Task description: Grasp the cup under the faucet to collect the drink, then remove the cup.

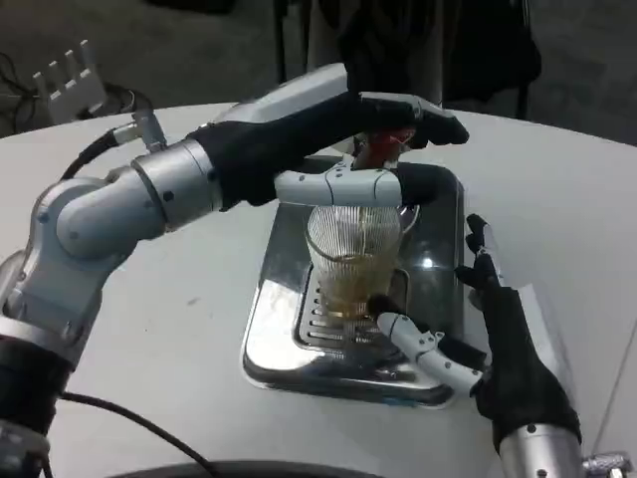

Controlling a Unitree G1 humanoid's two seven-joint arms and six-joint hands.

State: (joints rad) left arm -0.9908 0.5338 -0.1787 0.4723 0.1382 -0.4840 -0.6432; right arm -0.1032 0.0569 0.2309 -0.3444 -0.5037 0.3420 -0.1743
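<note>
Right hand (pixel 508 363) fingers apart beside cup (pixel 356 261) (left hand (pixel 338 134) fingers extended above).

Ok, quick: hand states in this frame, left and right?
Left hand: over the glass cup at the red faucet, fingers across its rim; grip cannot be told.
Right hand: open, fingers spread beside the cup, holding nothing.

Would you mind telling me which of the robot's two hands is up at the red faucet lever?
The left hand: it reaches over the ribbed glass cup to the red lever; the right hand waits low beside the tray.
</note>
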